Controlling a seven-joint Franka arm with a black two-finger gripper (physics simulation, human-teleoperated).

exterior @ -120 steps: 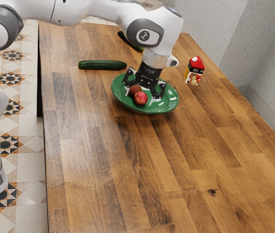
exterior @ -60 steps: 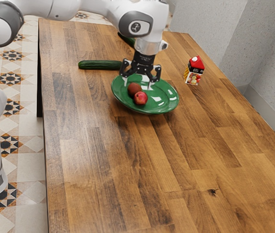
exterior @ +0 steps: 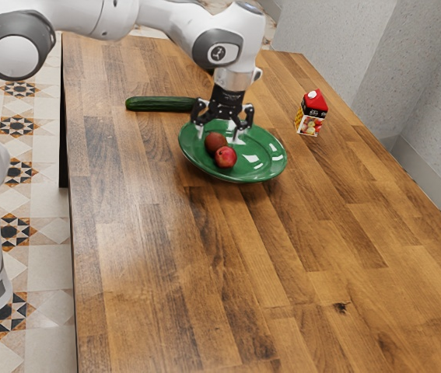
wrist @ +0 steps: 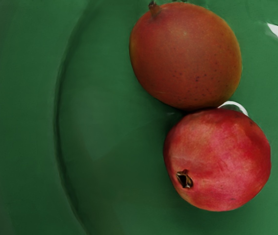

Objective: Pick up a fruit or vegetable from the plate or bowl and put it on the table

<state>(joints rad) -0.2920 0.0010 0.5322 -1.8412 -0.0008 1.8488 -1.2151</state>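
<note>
The tool (exterior: 218, 135) gapes wide over the plate (exterior: 260, 148); mango (wrist: 185, 56) and pomegranate (wrist: 217, 159) touch, crowding each other; cucumber (exterior: 159, 103) and carton (exterior: 311, 124) sit nearby.

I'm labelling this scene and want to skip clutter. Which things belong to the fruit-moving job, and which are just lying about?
For the job: mango-like fruit; pomegranate; green plate under them; wooden table, the destination.
Lying about: cucumber; drink carton.

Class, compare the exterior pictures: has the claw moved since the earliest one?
Yes: against the green plate, the claw has shifted toward the exterior view's upper left, nearer the plate's upper rim.
</note>
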